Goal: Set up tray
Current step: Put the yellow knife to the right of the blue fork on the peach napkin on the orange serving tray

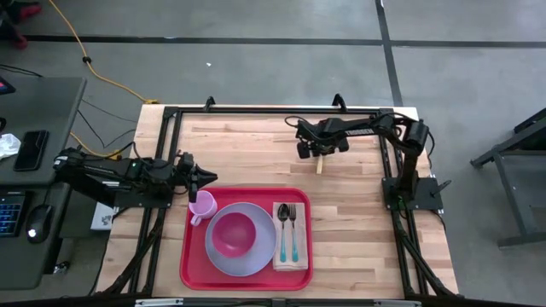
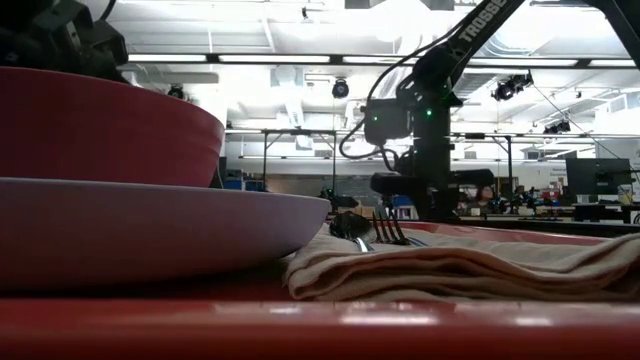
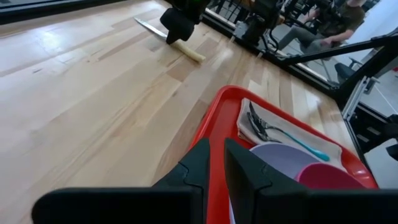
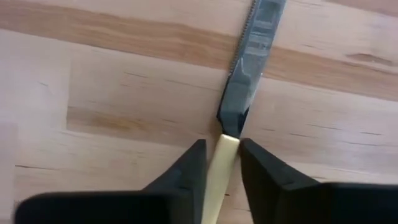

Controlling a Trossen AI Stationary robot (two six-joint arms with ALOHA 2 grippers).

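Observation:
The red tray [image 1: 192, 264] lies at the near middle of the table. On it are a purple plate [image 1: 256, 256] with a pink bowl [image 1: 232, 232], a pink cup [image 1: 202, 207], and a napkin [image 1: 290, 256] bearing a fork [image 1: 291, 215] and a spoon [image 1: 282, 223]. A knife with a yellow handle [image 1: 320, 165] lies flat on the bare wood beyond the tray, and my right gripper [image 1: 317, 153] stands over it, closing on its handle. My left gripper [image 1: 205, 182] hovers by the tray's far left corner, just beyond the cup, its fingers [image 3: 199, 158] a narrow gap apart with nothing between. My right gripper is closing its two fingers on the knife's yellow handle [image 4: 222, 152], right where the handle meets the blade [image 4: 249, 56]. The fingers come from above, pointing down, one on each long side of the handle. The knife lies flat on the table.
Bare wood lies between the knife and the tray and on the right side of the table. A black frame [image 1: 256, 109] runs around the table's edges. A desk with a phone and a keyboard [image 1: 34, 153] stands to the left.

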